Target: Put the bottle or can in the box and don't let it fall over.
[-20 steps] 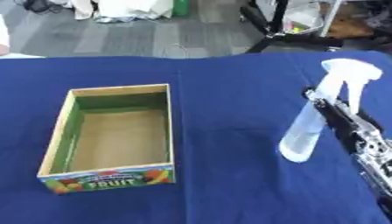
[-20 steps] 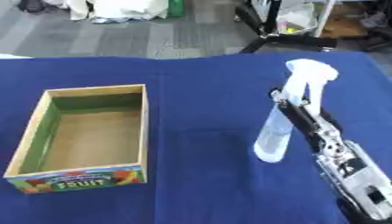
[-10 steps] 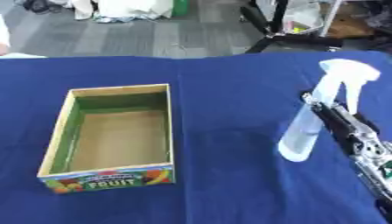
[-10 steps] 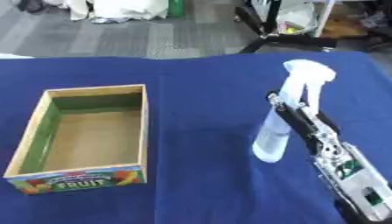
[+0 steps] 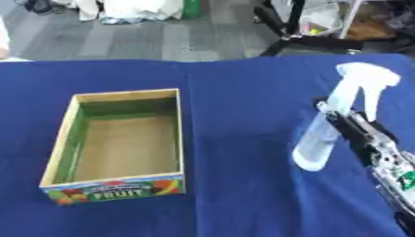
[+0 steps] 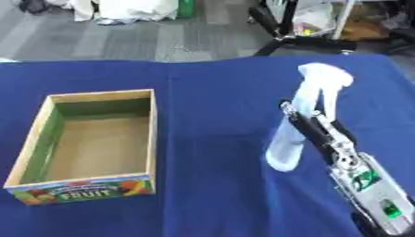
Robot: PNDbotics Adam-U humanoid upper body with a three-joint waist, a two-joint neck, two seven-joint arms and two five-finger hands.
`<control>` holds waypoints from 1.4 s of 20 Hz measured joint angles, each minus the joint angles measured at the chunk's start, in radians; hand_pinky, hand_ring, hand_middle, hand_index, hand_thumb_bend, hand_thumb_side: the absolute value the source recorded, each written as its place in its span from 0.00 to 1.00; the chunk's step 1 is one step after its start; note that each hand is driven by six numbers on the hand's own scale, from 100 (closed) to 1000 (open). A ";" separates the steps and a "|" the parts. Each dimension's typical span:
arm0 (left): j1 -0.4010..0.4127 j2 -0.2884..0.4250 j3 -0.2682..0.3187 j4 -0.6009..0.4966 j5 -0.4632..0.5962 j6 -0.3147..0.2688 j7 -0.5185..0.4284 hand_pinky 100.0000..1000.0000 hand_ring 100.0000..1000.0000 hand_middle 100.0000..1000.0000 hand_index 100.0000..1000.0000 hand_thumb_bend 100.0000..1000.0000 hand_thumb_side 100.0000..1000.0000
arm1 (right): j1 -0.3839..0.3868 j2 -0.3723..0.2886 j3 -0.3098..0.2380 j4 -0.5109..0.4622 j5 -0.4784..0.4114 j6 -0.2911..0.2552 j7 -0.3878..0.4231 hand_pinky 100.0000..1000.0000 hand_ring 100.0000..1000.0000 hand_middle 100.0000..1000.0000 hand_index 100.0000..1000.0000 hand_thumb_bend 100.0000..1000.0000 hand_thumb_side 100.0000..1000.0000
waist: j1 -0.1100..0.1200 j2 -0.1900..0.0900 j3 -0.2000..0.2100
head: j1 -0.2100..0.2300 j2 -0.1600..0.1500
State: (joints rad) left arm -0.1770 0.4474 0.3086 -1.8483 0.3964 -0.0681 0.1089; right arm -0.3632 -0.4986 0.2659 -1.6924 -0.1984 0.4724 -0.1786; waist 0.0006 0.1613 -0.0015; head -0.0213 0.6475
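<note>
A clear spray bottle (image 6: 292, 139) with a white trigger head stands on the blue tablecloth at the right, leaning slightly. My right hand (image 6: 320, 132) comes in from the lower right and lies against the bottle's right side. Its dark fingers (image 5: 326, 105) are spread open, one reaching across the bottle's front just under the spray head. The cardboard box (image 5: 181, 134) is open at the top, with green inner walls and a fruit label on its front. It sits at the left, well apart from the bottle, and has nothing in it. My left hand shows in neither view.
The blue tablecloth (image 5: 235, 115) covers the whole table between box and bottle. Beyond the far edge are grey floor, a black stand (image 5: 279, 25) and some bags.
</note>
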 measured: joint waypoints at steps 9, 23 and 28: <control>0.000 0.000 -0.002 0.000 0.000 0.002 -0.003 0.89 1.00 1.00 0.73 0.56 0.53 | 0.007 0.004 0.001 0.006 -0.009 -0.005 -0.009 0.95 1.00 1.00 0.96 0.00 0.64 | 0.001 0.001 -0.001 | 0.000 0.000; 0.000 0.000 -0.003 0.000 0.003 0.002 -0.006 0.89 1.00 1.00 0.72 0.55 0.53 | 0.011 0.006 0.012 0.012 -0.044 0.006 -0.095 1.00 0.97 1.00 0.75 0.00 0.35 | 0.002 0.003 0.001 | 0.000 -0.008; 0.000 0.000 -0.003 0.000 0.005 0.002 -0.006 0.89 1.00 1.00 0.72 0.54 0.53 | 0.011 0.008 0.012 0.013 -0.046 0.012 -0.126 0.97 0.94 1.00 0.61 0.00 0.35 | 0.002 0.005 0.001 | 0.000 -0.008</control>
State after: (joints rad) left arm -0.1770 0.4475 0.3060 -1.8482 0.4012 -0.0659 0.1027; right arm -0.3523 -0.4907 0.2778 -1.6799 -0.2445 0.4849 -0.3043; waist 0.0028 0.1663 -0.0005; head -0.0209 0.6395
